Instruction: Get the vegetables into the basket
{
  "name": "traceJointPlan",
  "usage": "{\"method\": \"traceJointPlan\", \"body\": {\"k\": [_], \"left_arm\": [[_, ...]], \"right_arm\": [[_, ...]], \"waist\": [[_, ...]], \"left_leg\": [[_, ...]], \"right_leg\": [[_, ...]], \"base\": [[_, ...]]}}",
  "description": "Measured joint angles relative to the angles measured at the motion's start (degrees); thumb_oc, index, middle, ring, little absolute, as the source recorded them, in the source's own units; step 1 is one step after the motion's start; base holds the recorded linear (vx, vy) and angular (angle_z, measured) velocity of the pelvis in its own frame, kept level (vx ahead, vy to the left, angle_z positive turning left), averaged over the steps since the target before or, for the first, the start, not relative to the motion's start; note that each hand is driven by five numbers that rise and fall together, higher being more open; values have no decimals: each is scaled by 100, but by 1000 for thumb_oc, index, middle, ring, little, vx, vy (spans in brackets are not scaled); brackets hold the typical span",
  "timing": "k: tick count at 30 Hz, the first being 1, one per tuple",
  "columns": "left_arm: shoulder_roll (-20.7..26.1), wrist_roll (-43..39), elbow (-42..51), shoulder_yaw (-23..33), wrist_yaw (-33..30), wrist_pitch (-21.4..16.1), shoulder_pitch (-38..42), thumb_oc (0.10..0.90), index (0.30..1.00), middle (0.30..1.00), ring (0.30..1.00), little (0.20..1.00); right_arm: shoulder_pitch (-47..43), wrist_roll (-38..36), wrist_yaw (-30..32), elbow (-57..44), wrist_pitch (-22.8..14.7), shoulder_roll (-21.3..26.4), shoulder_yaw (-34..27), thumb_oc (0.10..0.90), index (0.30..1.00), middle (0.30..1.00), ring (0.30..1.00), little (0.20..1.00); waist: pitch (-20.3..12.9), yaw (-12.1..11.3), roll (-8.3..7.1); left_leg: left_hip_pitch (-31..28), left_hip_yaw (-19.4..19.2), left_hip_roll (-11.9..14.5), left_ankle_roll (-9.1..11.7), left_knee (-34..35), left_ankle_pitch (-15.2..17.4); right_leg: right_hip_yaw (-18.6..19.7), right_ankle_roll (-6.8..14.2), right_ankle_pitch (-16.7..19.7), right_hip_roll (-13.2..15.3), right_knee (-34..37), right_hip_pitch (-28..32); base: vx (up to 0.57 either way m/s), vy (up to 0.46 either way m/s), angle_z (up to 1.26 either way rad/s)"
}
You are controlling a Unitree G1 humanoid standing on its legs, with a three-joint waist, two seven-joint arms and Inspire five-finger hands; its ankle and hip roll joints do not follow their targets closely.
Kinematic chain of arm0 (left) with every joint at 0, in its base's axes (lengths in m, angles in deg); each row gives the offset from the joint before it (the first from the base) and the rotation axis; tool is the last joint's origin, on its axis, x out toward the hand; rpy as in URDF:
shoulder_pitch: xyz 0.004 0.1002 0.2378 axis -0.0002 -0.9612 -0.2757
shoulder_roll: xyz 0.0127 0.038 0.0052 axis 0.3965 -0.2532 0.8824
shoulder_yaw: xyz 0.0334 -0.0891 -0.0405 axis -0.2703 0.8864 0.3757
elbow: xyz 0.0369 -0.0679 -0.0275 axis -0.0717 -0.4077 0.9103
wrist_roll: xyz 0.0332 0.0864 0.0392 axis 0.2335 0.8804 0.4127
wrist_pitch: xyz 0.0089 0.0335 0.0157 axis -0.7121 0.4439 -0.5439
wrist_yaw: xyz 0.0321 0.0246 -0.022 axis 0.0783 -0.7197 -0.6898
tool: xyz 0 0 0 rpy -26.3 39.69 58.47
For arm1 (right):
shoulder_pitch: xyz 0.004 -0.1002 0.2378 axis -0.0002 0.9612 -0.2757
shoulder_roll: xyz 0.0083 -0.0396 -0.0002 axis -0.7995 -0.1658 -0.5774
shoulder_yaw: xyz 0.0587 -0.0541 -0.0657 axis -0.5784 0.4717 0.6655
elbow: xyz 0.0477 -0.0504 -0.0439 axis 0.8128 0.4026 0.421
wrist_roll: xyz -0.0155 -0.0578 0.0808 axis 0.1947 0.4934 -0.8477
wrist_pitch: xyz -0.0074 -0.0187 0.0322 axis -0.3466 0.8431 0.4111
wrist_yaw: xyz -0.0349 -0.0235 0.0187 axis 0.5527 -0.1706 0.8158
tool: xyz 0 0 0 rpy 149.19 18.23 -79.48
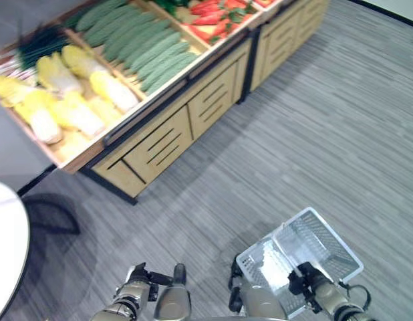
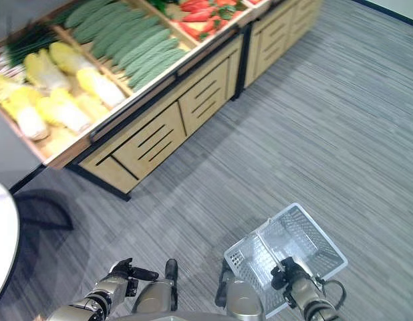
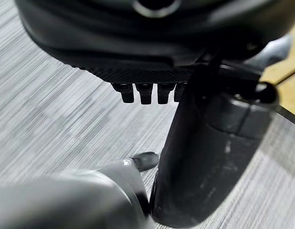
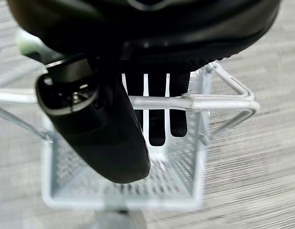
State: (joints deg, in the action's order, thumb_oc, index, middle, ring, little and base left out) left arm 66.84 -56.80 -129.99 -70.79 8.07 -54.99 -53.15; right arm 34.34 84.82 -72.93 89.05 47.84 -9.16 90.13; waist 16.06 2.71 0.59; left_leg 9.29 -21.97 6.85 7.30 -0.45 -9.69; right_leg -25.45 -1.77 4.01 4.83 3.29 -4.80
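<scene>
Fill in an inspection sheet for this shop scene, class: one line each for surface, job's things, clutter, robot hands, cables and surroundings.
Surface: grey striped carpet floor.
Job's things: white plastic basket hangs from the right robot hand, nothing seen inside; cabbages, cucumbers and red vegetables lie in the wooden display stand.
Clutter: nothing seen.
Robot hands: right one curled round the basket handle; left robot hand low, fingers straight, holding nothing.
Cables: black cable loop at the right robot wrist.
Surroundings: white round table edge at the left.
</scene>
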Motion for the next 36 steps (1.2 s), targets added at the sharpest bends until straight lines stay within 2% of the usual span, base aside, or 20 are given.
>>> {"method": "traceJointPlan", "body": {"k": [1, 3, 4, 5, 6, 7, 9, 11, 19, 23, 24, 26, 27, 28, 29, 31, 33, 34, 35, 36], "left_arm": [[60, 1, 88, 20, 35, 2, -51, 900, 1000, 1000, 1000, 1000], [172, 6, 70, 235, 78, 56, -141, 900, 1000, 1000, 1000, 1000], [168, 124, -23, 225, 90, 85, -214, 900, 1000, 1000, 1000, 1000], [185, 126, -42, 208, 94, 112, -218, 900, 1000, 1000, 1000, 1000], [202, 125, -44, 208, 87, 129, -231, 900, 1000, 1000, 1000, 1000], [310, 124, -15, 220, 79, 153, -360, 900, 1000, 1000, 1000, 1000], [402, 115, 26, 309, 80, 131, -468, 900, 1000, 1000, 1000, 1000], [444, 116, 17, 312, 80, 129, -464, 900, 1000, 1000, 1000, 1000], [515, 115, -17, 334, 79, 119, -452, 900, 1000, 1000, 1000, 1000], [642, 114, -35, 467, 77, 93, -446, 900, 1000, 1000, 1000, 1000], [654, 113, -51, 562, 79, 97, -424, 900, 1000, 1000, 1000, 1000], [659, 113, -71, 553, 78, 101, -421, 900, 1000, 1000, 1000, 1000], [641, 115, -137, 523, 72, 92, -370, 900, 1000, 1000, 1000, 1000], [636, 115, -162, 444, 73, 103, -331, 900, 1000, 1000, 1000, 1000], [644, 118, -169, 369, 68, 97, -263, 900, 1000, 1000, 1000, 1000], [720, 117, -187, 287, 63, 116, -249, 900, 1000, 1000, 1000, 1000], [729, 119, -265, 216, 22, 120, -239, 900, 1000, 1000, 1000, 1000], [742, 119, -313, 228, -14, 147, -241, 900, 1000, 1000, 1000, 1000], [755, 118, -332, 217, -19, 154, -221, 900, 1000, 1000, 1000, 1000], [763, 120, -364, 216, -34, 157, -206, 900, 1000, 1000, 1000, 1000]], "right_arm": [[-59, 0, 13, 56, 39, -92, -73, 400, 300, 300, 300, 300], [-172, 5, 44, -27, -48, -108, -94, 400, 300, 300, 300, 300], [-326, 33, 65, 29, -22, -80, -90, 400, 300, 300, 300, 300], [-375, 33, 86, 39, 5, -84, -95, 400, 300, 300, 300, 300], [-376, 34, 87, 41, 17, -94, -94, 400, 300, 300, 300, 300], [-351, 34, 55, 80, 17, -163, -83, 400, 300, 300, 300, 300], [-332, 46, 43, 217, 36, -261, -50, 400, 300, 300, 300, 300], [-334, 45, 17, 204, 41, -303, 2, 400, 300, 300, 300, 300], [-327, 48, -42, 205, 84, -441, 53, 400, 300, 300, 300, 300], [-354, 66, -79, 207, 86, -540, 194, 400, 300, 300, 300, 300], [-369, 93, -85, 189, 70, -560, 198, 400, 300, 300, 300, 300], [-374, 91, -63, 170, 74, -541, 184, 400, 300, 300, 300, 300], [-371, 90, -65, 111, 74, -506, 179, 400, 300, 300, 300, 300], [-321, 85, -14, 100, 76, -481, 176, 400, 300, 300, 300, 300], [-318, 81, 9, 99, 76, -453, 171, 400, 300, 300, 300, 300], [-310, 35, -48, 120, 88, -477, 188, 400, 300, 300, 300, 300], [-321, 36, -28, 138, 60, -513, 192, 400, 300, 300, 300, 300], [-376, 36, -32, 129, 58, -515, 193, 400, 300, 300, 300, 300], [-374, 33, -29, 135, 59, -532, 186, 400, 300, 300, 300, 300], [-372, 34, -34, 135, 59, -535, 205, 400, 300, 300, 300, 300]], "waist": [[-1, -130, -56], [7, -153, -157], [3, -76, -64], [4, -42, -65], [-3, -50, -88], [-52, -69, -187], [-69, -203, -330], [-79, -202, -428], [-165, -347, -669], [-166, -421, -946], [-143, -454, -993], [-139, -468, -987], [-109, -448, -951], [-66, -386, -854], [-68, -311, -867], [-84, -302, -934], [-19, -276, -881], [75, -210, -892], [168, -204, -835], [207, -157, -873]], "left_leg": [[-11, -239, 121, -39, -166, 226], [-293, -252, 304, 12, -346, 549], [-699, -188, 315, -118, 116, 489], [-751, -206, 263, -360, 225, 377], [-767, -203, 222, -395, 230, 401], [-797, -240, 140, -452, 200, 473], [-845, -261, 58, -493, 173, 524], [-870, -260, 61, -497, 173, 529], [-843, -243, -24, -493, 173, 618], [-819, -212, -119, -543, 133, 733], [-778, -172, -123, -637, 134, 806], [-770, -121, -102, -718, 182, 791], [-779, -6, -119, -764, 201, 789], [-800, 217, -146, -858, 262, 782], [-813, 495, -217, -927, 427, 721], [-773, 724, -306, -986, 547, 596], [-719, 967, -329, -997, 552, 593], [-708, 1169, -337, -1032, 550, 543], [-708, 1371, -346, -1004, 542, 561], [-705, 1525, -340, -939, 503, 594]], "right_leg": [[-6, 0, -2, 16, -48, -73], [-25, 67, 4, 171, -259, -235], [0, 185, 10, 192, -388, -239], [-2, 275, -16, 227, -429, -239], [20, 314, -8, 277, -426, -226], [51, 431, 71, 387, -426, -222], [155, 426, 203, 411, -380, -167], [154, 432, 221, 396, -323, -122], [185, 474, 244, 416, -310, -144], [251, 558, 306, 484, -348, -195], [361, 606, 344, 577, -573, -311], [580, 730, 419, 671, -1027, -505], [901, 796, 369, 734, -1429, -665], [1198, 1018, 251, 787, -1767, -873], [1550, 1291, 56, 810, -1719, -918], [1707, 1364, 116, 947, -1236, -993], [1921, 1441, 265, 917, -558, -989], [2048, 1399, 436, 899, -140, -932], [2116, 1415, 528, 898, 20, -967], [2184, 1398, 562, 887, 162, -900]], "base": [[72, 40, 172], [65, 68, 8], [75, 58, 11], [43, 39, 3], [41, 61, 1], [61, 143, -1], [59, 163, -13], [23, 114, -6], [27, 139, -1], [28, 139, -5], [73, 179, -6], [97, 86, 13], [116, 32, 49], [144, -16, 86], [146, -66, 111], [153, -97, 81], [146, -89, 63], [174, -134, 85], [204, -166, 98], [111, -109, 109]]}}
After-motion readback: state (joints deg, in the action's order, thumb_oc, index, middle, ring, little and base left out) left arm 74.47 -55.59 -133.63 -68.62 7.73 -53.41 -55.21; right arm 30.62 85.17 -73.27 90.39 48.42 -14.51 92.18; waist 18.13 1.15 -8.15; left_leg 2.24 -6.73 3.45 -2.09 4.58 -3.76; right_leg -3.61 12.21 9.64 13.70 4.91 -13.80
